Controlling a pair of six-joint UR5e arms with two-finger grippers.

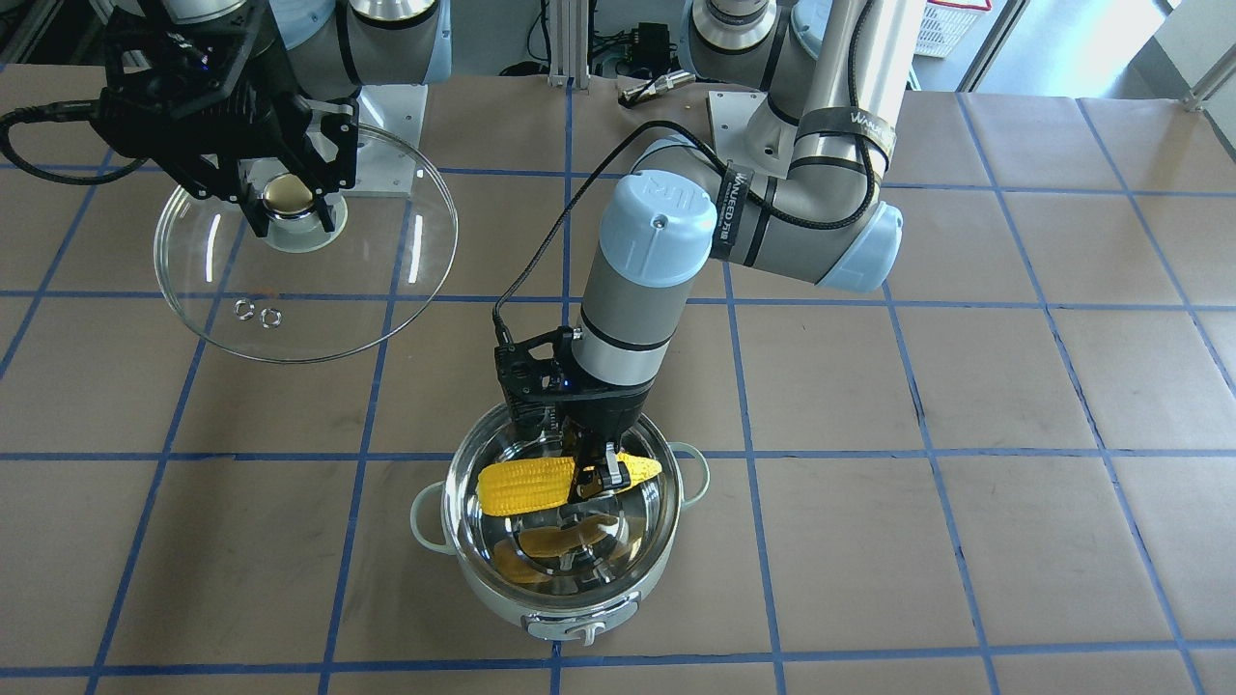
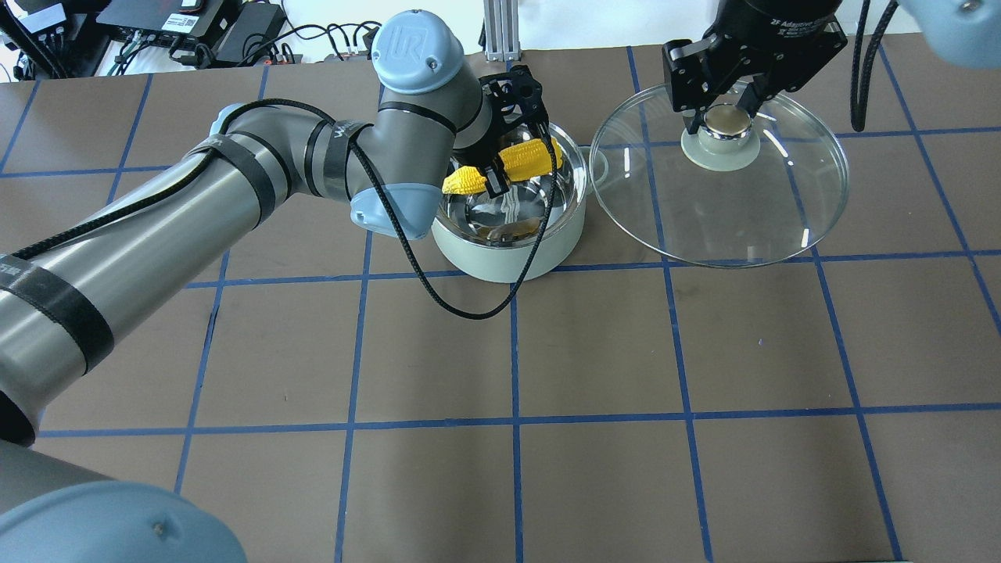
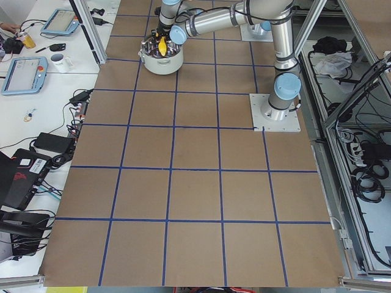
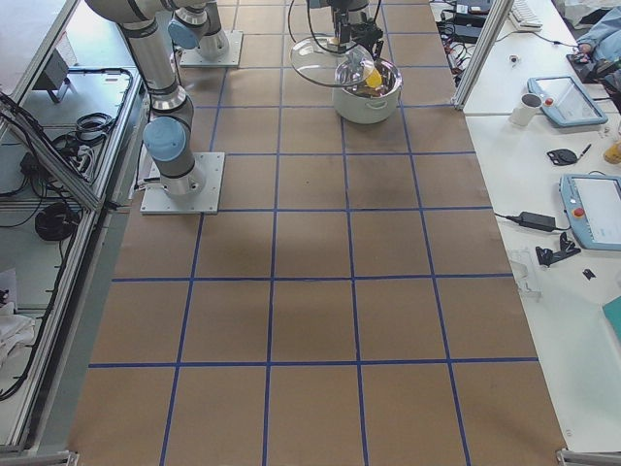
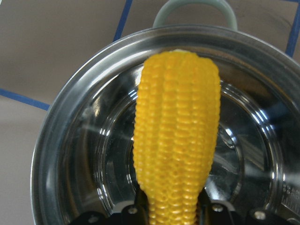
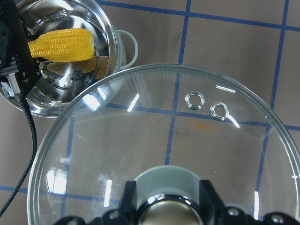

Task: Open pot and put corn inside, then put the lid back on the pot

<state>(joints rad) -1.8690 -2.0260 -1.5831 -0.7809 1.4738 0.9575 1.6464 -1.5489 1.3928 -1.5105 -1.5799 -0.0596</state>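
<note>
Now one left pincer (image 2: pixel 494 178) squeezes one yellow corn (image 2: pixel 533 155), lying sideways over the mouth of one open pot (image 2: pixel 508 262) on the surface (image 2: pixel 594 352). Further right, one right pincer (image 2: pixel 723 119) grips the knob of one glass lid (image 2: pixel 719 215), held up beside the pot.

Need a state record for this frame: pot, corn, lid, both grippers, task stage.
pot: open, lid off, standing on the table
corn: gripped nearer its tapered end, lying across above the pot's mouth, not released
lid: off the pot, held by its knob, on the robot's right of the pot
left gripper: shut on the corn
right gripper: shut on the lid's knob
stage: lid removed; corn about to go in; lid not yet replaced
</note>
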